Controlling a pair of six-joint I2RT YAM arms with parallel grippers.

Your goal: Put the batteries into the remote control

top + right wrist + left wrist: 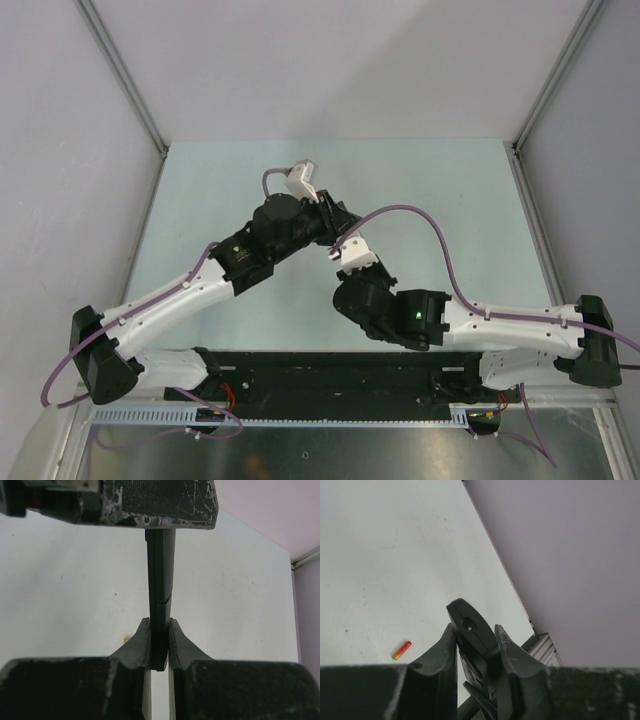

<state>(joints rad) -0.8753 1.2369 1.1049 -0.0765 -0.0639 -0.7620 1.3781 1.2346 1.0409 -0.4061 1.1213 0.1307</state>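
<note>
1. The remote (161,580) is held off the worktop (380,555) near its middle. It shows edge-on in the right wrist view and spans from one set of fingers to the other.
2. The right fingers (141,645) are pressed shut on its near end, one against each flat face.
3. The left fingers (444,652) are drawn in on the other end. Both are still closing on the remote, and its rounded tip pokes out past them.
4. The black body (150,502) of the left arm (180,295) fills the top of the right wrist view and hides where the remote ends.
5. In the top view the left arm and the right arm (500,322) meet wrist to wrist, covering the remote almost wholly.
6. A red-orange battery (401,650) lies on its side on the worktop, well apart from the remote, with nothing touching it.
7. A pale wall (570,555) rises along the worktop's edge, and a ribbed metal rail (542,647) sits at its foot.
</note>
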